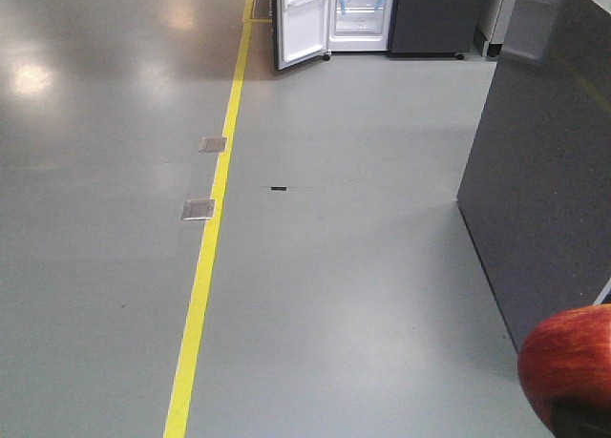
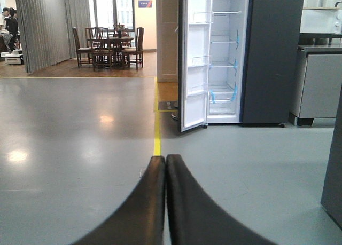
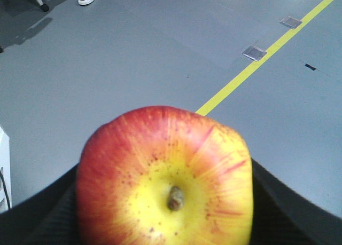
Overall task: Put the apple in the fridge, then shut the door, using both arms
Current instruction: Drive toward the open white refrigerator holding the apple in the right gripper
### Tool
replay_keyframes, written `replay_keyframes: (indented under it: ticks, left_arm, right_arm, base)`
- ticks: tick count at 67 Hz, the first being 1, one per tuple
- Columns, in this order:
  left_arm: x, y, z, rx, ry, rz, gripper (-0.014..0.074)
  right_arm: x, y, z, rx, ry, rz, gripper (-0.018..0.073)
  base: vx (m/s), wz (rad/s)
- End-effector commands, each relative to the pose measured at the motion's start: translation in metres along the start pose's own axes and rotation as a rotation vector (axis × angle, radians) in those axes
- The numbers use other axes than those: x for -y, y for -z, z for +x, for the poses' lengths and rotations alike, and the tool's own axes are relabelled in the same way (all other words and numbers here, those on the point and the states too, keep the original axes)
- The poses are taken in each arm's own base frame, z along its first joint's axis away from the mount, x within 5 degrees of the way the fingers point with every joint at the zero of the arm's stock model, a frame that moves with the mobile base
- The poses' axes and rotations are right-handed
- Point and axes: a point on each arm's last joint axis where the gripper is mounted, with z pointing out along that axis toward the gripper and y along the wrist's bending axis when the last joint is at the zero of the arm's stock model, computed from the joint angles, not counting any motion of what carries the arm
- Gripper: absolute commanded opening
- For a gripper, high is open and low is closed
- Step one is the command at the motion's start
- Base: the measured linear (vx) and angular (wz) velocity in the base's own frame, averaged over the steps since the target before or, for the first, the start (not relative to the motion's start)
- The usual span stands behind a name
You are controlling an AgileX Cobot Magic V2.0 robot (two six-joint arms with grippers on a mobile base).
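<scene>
The red apple (image 3: 165, 175) with its yellow stem patch fills the right wrist view, clamped between the black fingers (image 3: 43, 213) of my right gripper (image 3: 165, 202). Its red side (image 1: 568, 366) shows at the bottom right corner of the front view. Far ahead stands the dark-grey fridge (image 2: 270, 53) with its white interior (image 2: 224, 58) exposed. Its door (image 2: 193, 58) is swung open, white lining and clear bins facing me. In the front view, only the lower part of the fridge (image 1: 358, 18) and the door (image 1: 301, 23) show. My left gripper (image 2: 165, 165) is shut and empty, pointing toward the fridge.
A yellow floor line (image 1: 210, 238) runs toward the fridge, with two metal floor plates (image 1: 199, 209) beside it. A dark grey panel wall (image 1: 544, 171) stands close on the right. A grey counter (image 2: 320, 85) sits right of the fridge. Dining table and chairs (image 2: 112, 45) are far left.
</scene>
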Motion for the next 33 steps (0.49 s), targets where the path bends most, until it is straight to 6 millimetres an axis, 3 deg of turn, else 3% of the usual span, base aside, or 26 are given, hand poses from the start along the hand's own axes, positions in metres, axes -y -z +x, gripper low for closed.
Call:
replay_keyframes:
  ticks: [1,33]
  left_arm:
    - [-0.0007,0.0005,0.0016,0.064,0.014,-0.001,-0.0006]
    - [-0.0007,0.0005,0.0016,0.064,0.014,-0.001,-0.0006]
  right_arm:
    - [-0.0003,0.0047,-0.0116,0.086,-0.003,0.004,0.0224]
    - [-0.0003,0.0047,-0.0116,0.086,-0.003,0.004,0.0224]
  base:
    - [0.14,-0.03]
    - [0.16,-0.04]
